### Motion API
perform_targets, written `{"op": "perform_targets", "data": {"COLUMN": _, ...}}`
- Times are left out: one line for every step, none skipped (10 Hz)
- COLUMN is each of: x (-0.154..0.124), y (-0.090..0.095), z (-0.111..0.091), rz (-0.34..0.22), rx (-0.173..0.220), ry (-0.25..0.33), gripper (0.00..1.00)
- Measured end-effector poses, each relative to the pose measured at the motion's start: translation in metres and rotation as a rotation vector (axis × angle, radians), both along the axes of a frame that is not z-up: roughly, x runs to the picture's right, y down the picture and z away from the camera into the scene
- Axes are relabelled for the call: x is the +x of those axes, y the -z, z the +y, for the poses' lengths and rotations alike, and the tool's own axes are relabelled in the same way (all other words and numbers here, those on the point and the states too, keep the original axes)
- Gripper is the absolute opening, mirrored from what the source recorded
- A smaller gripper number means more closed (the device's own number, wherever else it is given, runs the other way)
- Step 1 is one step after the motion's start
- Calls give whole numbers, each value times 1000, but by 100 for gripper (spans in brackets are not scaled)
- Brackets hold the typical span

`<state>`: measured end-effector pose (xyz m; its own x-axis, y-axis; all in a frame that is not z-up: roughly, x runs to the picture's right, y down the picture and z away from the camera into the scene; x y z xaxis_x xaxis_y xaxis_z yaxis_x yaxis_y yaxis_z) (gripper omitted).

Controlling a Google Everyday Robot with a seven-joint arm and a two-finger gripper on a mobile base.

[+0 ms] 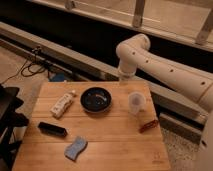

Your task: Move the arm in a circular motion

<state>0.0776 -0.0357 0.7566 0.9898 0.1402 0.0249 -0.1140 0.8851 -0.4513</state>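
The cream-white arm reaches in from the right as a thick tube with small dark dots. Its rounded elbow sits above the far edge of the wooden table. From the elbow a short segment drops down toward the table's far edge. The gripper is at the end of that segment, shut and well above the height of the table top.
On the table are a black bowl, a clear plastic cup, a white bottle, a black box, a blue sponge and a reddish bar. A black chair stands at the left. Cables lie on the floor beyond.
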Motion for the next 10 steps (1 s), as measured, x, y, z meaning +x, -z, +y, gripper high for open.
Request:
{"op": "perform_targets", "data": {"x": -22, "y": -5, "z": -9, "rz": -35, "rx": 6, "ry": 11, "gripper": 0}}
{"op": "perform_targets", "data": {"x": -46, "y": -15, "z": -18, "rz": -55, "rx": 4, "ry": 13, "gripper": 0}}
{"op": "perform_targets", "data": {"x": -57, "y": -20, "z": -24, "rz": -61, "rx": 4, "ry": 8, "gripper": 0}}
{"op": "perform_targets", "data": {"x": -61, "y": -31, "z": -31, "rz": -48, "rx": 0, "ry": 0, "gripper": 0}}
{"op": "perform_targets", "data": {"x": -62, "y": -40, "z": -37, "rz": -34, "rx": -3, "ry": -11, "gripper": 0}}
{"op": "perform_targets", "data": {"x": -62, "y": -47, "z": -40, "rz": -17, "rx": -11, "ry": -23, "gripper": 0}}
{"op": "perform_targets", "data": {"x": -56, "y": -51, "z": -41, "rz": 0, "rx": -14, "ry": -38, "gripper": 0}}
{"op": "perform_targets", "data": {"x": -35, "y": -55, "z": -40, "rz": 45, "rx": -27, "ry": -61, "gripper": 0}}
{"op": "perform_targets", "data": {"x": -22, "y": -56, "z": -38, "rz": 68, "rx": -34, "ry": -77, "gripper": 0}}
{"op": "perform_targets", "data": {"x": 0, "y": -56, "z": -34, "rz": 96, "rx": -43, "ry": -98, "gripper": 0}}
